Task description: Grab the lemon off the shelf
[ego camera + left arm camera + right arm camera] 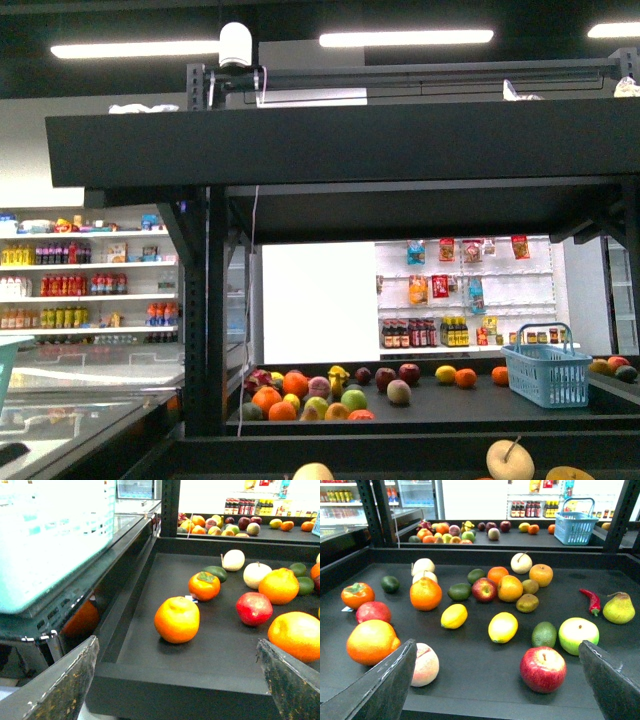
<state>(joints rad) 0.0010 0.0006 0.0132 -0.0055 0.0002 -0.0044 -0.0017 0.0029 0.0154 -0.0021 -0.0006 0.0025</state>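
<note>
In the right wrist view the lemon [503,627], bright yellow and oval with a small pointed end, lies on the black shelf deck [470,677] among other fruit. A smaller yellow oval fruit [454,616] lies just beside it. My right gripper [496,647] is open at the deck's front edge, and the lemon sits just beyond the gap between its fingers. My left gripper [177,647] is open too, at the front lip of the same kind of deck [210,655], facing an orange fruit [176,619]. No lemon shows near it. The front view shows the shelf [330,150] but neither arm.
A red apple [543,669] and a peach [424,664] lie nearest the right fingers, with an avocado [544,634] and a green apple [578,635] beside the lemon. A blue basket [547,370] stands on the farther deck. A pale crate [55,540] sits close beside the left gripper.
</note>
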